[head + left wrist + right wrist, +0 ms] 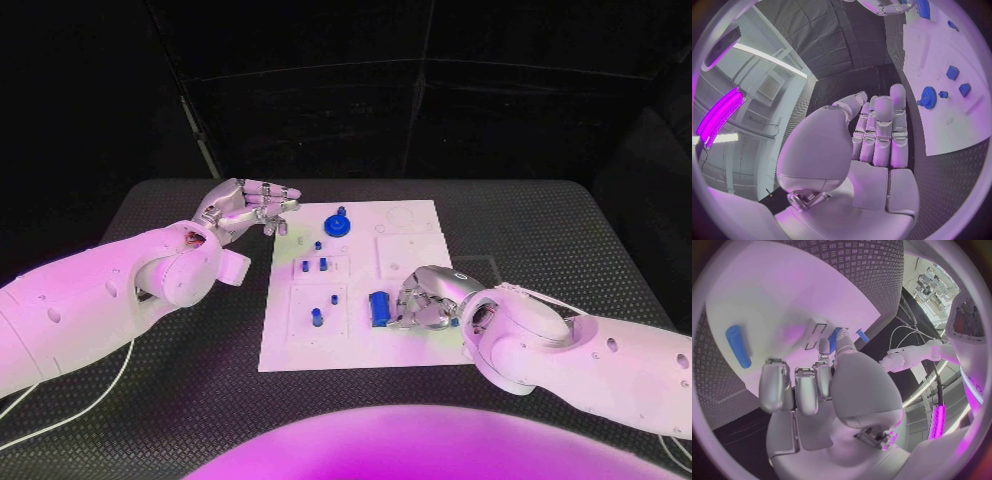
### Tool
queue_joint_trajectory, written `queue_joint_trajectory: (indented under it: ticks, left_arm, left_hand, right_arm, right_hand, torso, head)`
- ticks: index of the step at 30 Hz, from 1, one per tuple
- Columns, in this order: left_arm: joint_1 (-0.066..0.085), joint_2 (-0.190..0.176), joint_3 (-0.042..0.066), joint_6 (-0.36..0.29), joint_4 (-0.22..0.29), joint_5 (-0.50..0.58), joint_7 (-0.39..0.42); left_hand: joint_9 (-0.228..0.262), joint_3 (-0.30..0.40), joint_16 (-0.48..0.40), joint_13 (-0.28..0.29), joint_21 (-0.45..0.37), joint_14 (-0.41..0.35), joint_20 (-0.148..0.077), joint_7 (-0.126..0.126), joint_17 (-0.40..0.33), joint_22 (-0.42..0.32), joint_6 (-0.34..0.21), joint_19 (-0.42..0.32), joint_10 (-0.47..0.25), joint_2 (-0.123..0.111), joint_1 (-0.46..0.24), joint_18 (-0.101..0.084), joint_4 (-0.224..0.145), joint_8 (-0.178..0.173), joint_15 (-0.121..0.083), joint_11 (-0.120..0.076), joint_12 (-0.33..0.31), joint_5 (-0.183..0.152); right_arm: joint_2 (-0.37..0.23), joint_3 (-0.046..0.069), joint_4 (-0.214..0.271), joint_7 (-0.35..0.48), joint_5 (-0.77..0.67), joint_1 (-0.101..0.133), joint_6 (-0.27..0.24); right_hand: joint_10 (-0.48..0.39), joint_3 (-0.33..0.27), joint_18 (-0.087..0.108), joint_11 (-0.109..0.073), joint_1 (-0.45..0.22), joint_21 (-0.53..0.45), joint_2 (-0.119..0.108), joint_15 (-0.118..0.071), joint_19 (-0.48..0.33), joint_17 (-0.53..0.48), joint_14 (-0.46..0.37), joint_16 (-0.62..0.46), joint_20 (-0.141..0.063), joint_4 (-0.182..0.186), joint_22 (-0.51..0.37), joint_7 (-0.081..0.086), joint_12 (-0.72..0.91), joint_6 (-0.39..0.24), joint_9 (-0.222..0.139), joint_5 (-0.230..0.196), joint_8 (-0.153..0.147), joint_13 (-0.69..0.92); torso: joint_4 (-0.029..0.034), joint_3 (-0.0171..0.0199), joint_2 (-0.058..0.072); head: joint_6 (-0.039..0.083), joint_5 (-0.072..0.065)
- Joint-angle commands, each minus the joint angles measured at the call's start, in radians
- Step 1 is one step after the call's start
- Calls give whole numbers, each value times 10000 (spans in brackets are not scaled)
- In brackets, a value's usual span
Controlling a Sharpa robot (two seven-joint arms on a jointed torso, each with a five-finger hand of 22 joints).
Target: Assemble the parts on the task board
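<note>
The right hand [423, 300] gripped a blue part [378, 308] over the board [411, 215], probably to seat it, while the empty left hand [248, 208] waited open at its far left corner.

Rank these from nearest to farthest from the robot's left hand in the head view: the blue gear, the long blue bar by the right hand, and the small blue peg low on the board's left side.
1. Round blue gear, at the board's far end, just right of the left hand.
2. Small blue peg, low on the white task board's left side.
3. Long blue bar, beside the right hand; close to the peg's distance, slightly farther.
</note>
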Motion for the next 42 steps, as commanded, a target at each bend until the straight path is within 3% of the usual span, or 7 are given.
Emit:
queue_joint_trajectory:
  ticks: [1,14,20,24,28,36,42]
  left_arm:
    - [13,-11,11,102,24,40,11]
    - [12,-68,11,94,43,40,0]
    - [12,-84,11,91,45,40,-1]
    - [12,-56,11,106,47,40,2]
    - [12,-41,11,106,38,40,6]
    - [10,-69,11,96,52,40,10]
    - [10,-78,10,87,65,40,8]
  left_hand:
    - [-11,-46,-26,14,-58,-51,24,36,-9,-16,-66,-54,-57,65,-47,124,36,-66,-8,16,67,-31]
    - [-11,-42,-27,15,-60,-54,25,35,-13,-17,-69,-54,-63,71,-39,125,31,-68,-8,15,71,-29]
    - [-10,-36,-28,16,-63,-57,25,34,-17,-19,-71,-53,-69,76,-26,126,24,-69,-9,14,75,-27]
    - [-10,-36,-28,16,-63,-57,25,34,-17,-19,-71,-53,-69,76,-26,126,24,-69,-9,14,75,-27]
    - [-10,-36,-28,16,-63,-57,25,34,-17,-19,-71,-53,-69,76,-26,126,24,-69,-9,14,75,-27]
    - [-10,-36,-28,16,-63,-57,25,34,-17,-19,-71,-53,-69,76,-26,126,24,-69,-9,14,75,-27]
    - [-10,-36,-28,16,-63,-57,25,34,-17,-19,-71,-53,-69,76,-26,126,24,-69,-9,14,75,-27]
  right_arm:
    - [-31,18,-1,-129,-158,26,186]
    - [-310,18,176,178,-49,26,-93]
    - [-562,21,370,447,166,26,-437]
    - [-619,22,424,488,230,26,-509]
    - [-787,28,419,433,309,27,-660]
    - [-1461,438,248,224,335,25,-978]
    - [-1879,598,93,81,161,22,-754]
  right_hand:
    - [58,-13,-85,-19,140,54,1,-86,-9,1357,791,18,-74,-78,15,-49,-30,52,2,-79,-21,-74]
    - [-58,-611,-52,125,-481,-59,-470,24,-114,1268,771,-35,10,219,-150,121,-214,-139,-39,151,-165,-196]
    - [-83,-783,-45,165,-661,-78,-454,61,-130,1259,769,-43,49,387,-170,161,-240,-185,-56,326,-221,-204]
    - [-86,-814,-43,167,-698,-83,-397,66,-133,1248,767,-50,58,451,-175,158,-244,-174,-57,374,-226,-203]
    - [-115,-815,-40,187,-604,-92,-273,79,-139,1244,766,-54,71,473,-185,191,-294,-278,-99,477,-331,-238]
    - [-302,-996,-6,286,-768,-191,104,167,-217,1135,742,-121,156,936,-329,300,-661,-351,-316,1368,-796,-519]
    - [-276,-1058,-6,276,-750,-193,71,162,-216,1121,739,-131,157,983,-328,287,-632,-266,-327,1398,-821,-489]
  torso:
    - [-2,1,-8]
    - [-20,4,-6]
    - [-57,0,-20]
    - [16,9,-11]
    - [4,3,-25]
    - [-46,0,-9]
    - [-53,-7,-11]
  head:
    - [2,2]
    - [2,37]
    - [2,4]
    - [2,-63]
    - [2,-81]
    - [2,-285]
    - [2,-465]
